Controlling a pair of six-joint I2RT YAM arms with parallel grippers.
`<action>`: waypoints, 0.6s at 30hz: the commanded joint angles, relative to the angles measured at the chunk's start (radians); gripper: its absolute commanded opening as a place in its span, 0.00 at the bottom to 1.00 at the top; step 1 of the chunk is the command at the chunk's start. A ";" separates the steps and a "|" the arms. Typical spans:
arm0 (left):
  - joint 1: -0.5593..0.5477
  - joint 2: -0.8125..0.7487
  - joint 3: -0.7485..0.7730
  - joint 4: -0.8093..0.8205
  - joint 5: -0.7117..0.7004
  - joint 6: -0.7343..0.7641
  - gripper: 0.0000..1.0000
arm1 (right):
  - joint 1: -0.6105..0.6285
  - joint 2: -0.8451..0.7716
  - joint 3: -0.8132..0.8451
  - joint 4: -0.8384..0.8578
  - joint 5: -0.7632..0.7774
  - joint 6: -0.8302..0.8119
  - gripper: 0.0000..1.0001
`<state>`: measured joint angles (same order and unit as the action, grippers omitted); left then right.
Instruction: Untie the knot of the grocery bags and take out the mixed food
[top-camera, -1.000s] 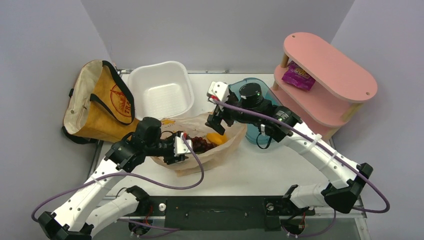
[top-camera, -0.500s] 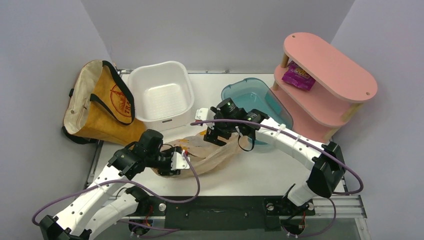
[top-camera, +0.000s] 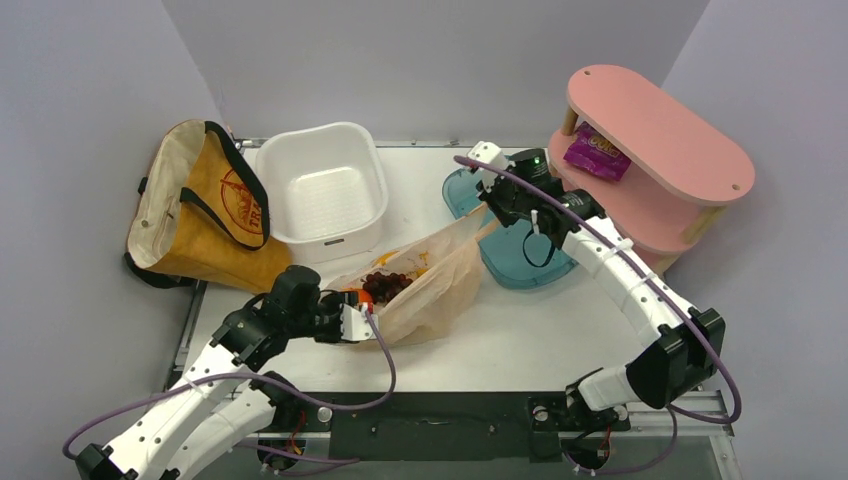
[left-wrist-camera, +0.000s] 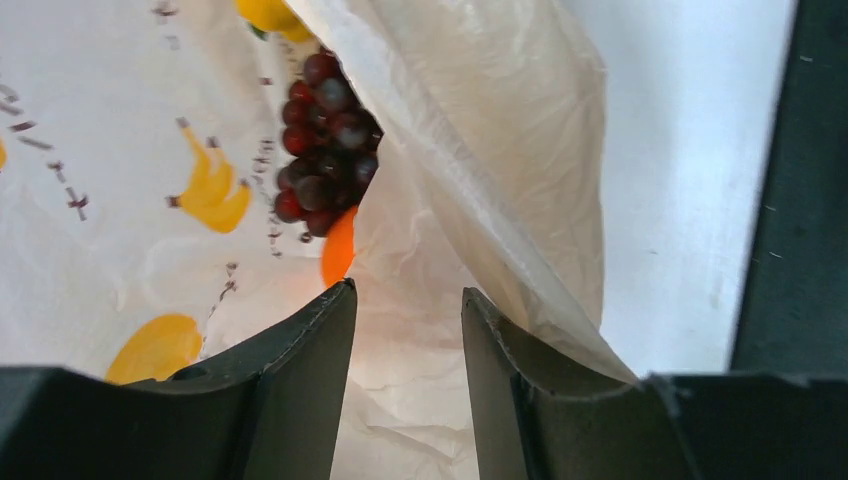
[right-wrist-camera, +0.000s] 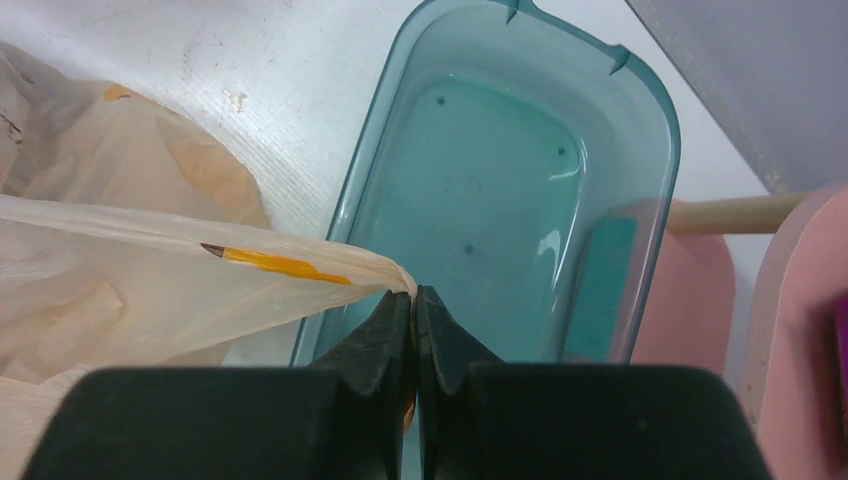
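change: right claw (right-wrist-camera: 413, 293) is now pinching shut on the peach plastic bag (top-camera: 440, 288) rim, over the teal tub (right-wrist-camera: 520, 150) | left claw (left-wrist-camera: 405, 297) is straddling the bag's near rim, half-open

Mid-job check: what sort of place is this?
Probably a lab test booth, not a kitchen: plain grey walls box in a white table, with left arm and right arm bolted at its near edge.
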<state>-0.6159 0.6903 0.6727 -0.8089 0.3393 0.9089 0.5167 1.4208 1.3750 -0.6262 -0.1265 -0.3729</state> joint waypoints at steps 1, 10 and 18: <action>-0.001 -0.025 -0.033 0.120 -0.108 0.008 0.41 | -0.119 -0.066 0.017 0.020 0.036 0.084 0.00; 0.004 0.019 0.039 0.166 0.000 -0.049 0.41 | -0.087 -0.228 0.024 -0.123 -0.203 0.070 0.62; 0.005 0.073 0.153 0.193 0.137 -0.246 0.43 | 0.156 -0.199 0.202 -0.077 -0.211 0.059 0.80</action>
<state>-0.6144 0.7502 0.7479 -0.6670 0.3805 0.7887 0.5777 1.2171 1.5185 -0.7502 -0.3199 -0.2970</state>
